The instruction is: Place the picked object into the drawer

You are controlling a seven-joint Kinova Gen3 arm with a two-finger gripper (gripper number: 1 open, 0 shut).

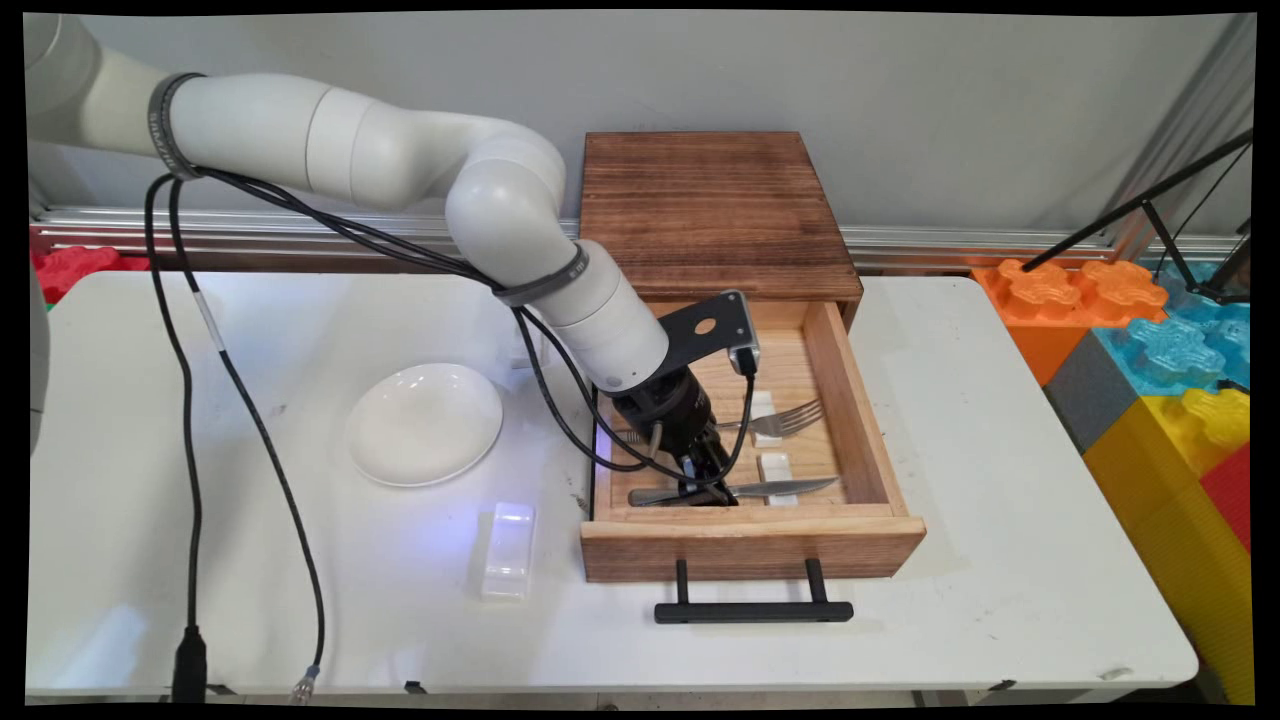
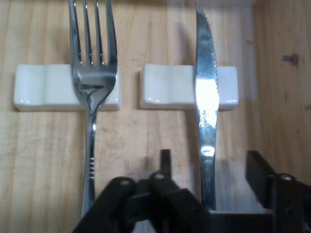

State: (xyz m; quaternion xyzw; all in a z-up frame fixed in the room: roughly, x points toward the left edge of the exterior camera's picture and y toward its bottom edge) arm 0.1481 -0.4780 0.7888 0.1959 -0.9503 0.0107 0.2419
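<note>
Checked both feeds at this point. The black two-finger gripper [image 1: 705, 478] [image 2: 211, 162] was down inside the open light-wood drawer [image 1: 750, 545], towards its front wall. It sat right over the handle of the silver serrated table knife [image 1: 770, 489] [image 2: 206, 87]. On the hand cam the two fingers [image 2: 165, 161] stood apart, one on each side of the handle. There was daylight between them and the metal, so it was open and had hold of nothing.

The knife lay along the drawer's front wall, blade propped on a small white ceramic cutlery rest [image 1: 777, 466] [image 2: 165, 87]. Just behind it, further into the drawer, a silver fork [image 1: 790, 418] [image 2: 92, 73] lay parallel on a second white rest [image 2: 39, 87]. Fork and knife were near each other but not touching.

The drawer was pulled out of a dark brown wooden cabinet [image 1: 715, 210], and its black bar handle [image 1: 753, 611] stuck out front. Left of the drawer on the white counter [image 1: 1000, 500] was a round white plate [image 1: 425, 422]. A third white rest [image 1: 508, 550] sat just off the drawer's front-left corner.
</note>
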